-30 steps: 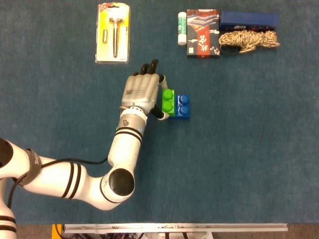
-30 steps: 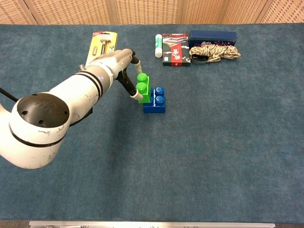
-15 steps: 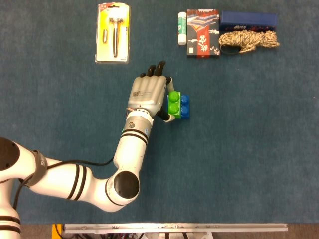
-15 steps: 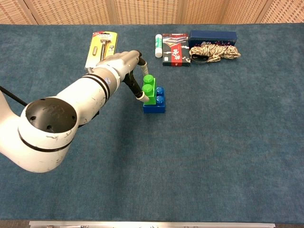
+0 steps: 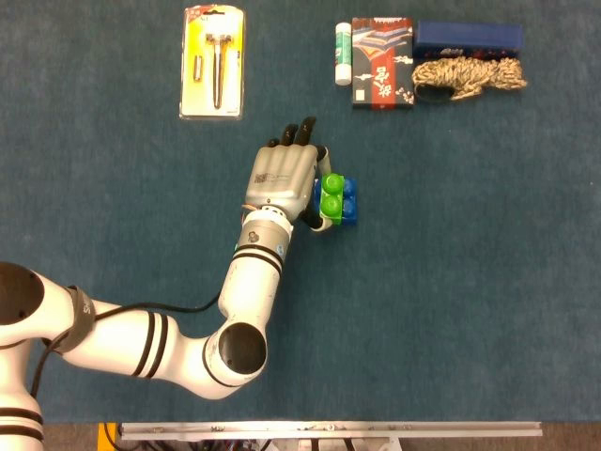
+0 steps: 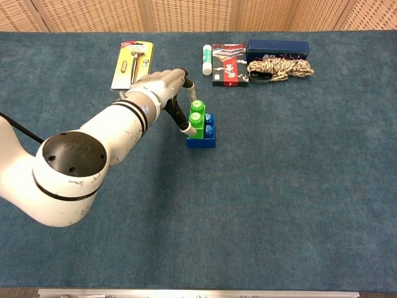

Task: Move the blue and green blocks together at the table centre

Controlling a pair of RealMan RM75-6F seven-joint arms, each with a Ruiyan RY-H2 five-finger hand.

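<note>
Your left hand [image 5: 282,178] grips the green block [image 5: 331,198] at frame centre, directly over the blue block [image 5: 346,200]. Both views show green [image 6: 196,115] seated on blue [image 6: 203,135]. The right hand appears nowhere.

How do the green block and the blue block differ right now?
The green block is held by the left hand; the blue block rests on the table untouched. Green sits higher, over blue's left half; blue is below, its right studs still showing. Both are studded toy bricks.
</note>
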